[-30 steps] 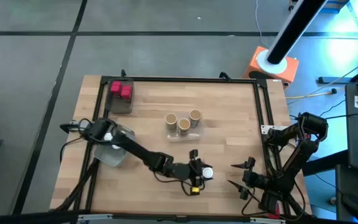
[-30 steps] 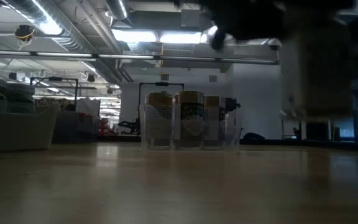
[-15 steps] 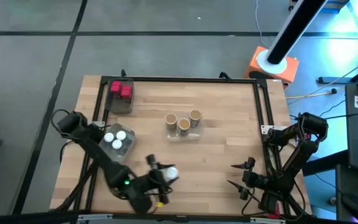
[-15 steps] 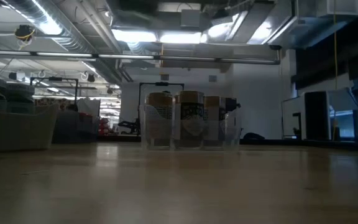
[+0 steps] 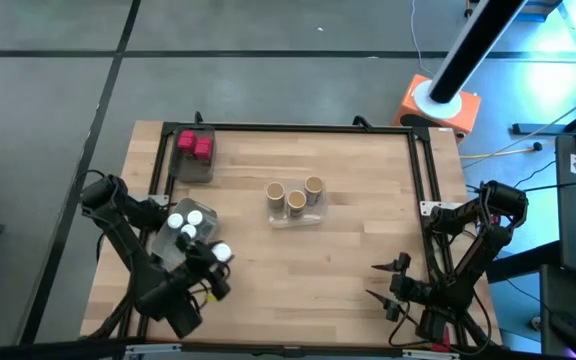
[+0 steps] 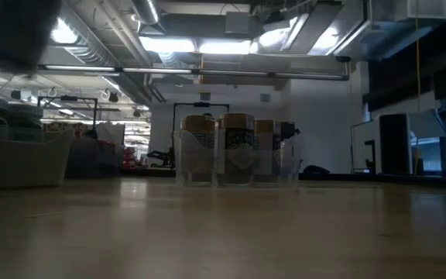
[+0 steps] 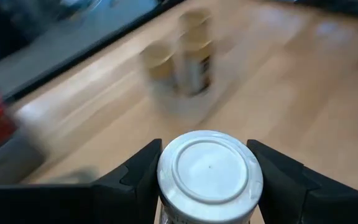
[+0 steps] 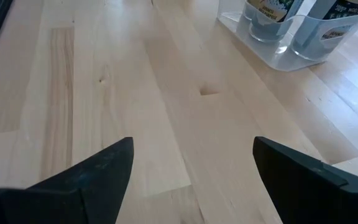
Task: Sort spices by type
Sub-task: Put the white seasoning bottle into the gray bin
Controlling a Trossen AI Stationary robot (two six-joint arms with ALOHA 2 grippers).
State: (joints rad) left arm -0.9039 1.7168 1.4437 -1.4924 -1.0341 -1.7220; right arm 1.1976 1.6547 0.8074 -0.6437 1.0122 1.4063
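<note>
My left gripper (image 5: pixel 214 262) is shut on a white round-capped jar (image 5: pixel 222 252), just right of the clear tray (image 5: pixel 171 250) that holds the other white-capped jars (image 5: pixel 186 224). In the left wrist view the jar's cap (image 7: pixel 210 171) fills the gap between my fingers. Red jars (image 5: pixel 195 146) stand in a tray at the far left corner. Tan jars with cork-coloured tops (image 5: pixel 295 196) stand in a clear tray mid-table, also seen in the low view (image 6: pixel 235 147). My right gripper (image 5: pixel 380 283) waits open near the table's right near corner. My left gripper pinches the white-capped jar between its two fingers (image 7: pixel 137 180), one on each side of the jar's body just under the cap (image 7: pixel 166 205). The fingers come in at a slant, closer to sideways than straight down. The jar sits upright, cap up; the low view shows nothing of it on the table.
A black frame (image 5: pixel 158 180) edges the wooden table. The tan jars' tray (image 8: pixel 291 28) lies ahead of my right gripper across bare wood (image 8: pixel 166 112). A blurred dark shape (image 6: pixel 18 31) hangs at the low view's upper left. An orange-based stand (image 5: pixel 438 100) is beyond the far right corner.
My left gripper has carried the white-capped jar from the middle of the near side toward the table's left edge and a little farther back, ending beside the tray of white jars. It stayed shut on the jar throughout. The right arm kept still.
</note>
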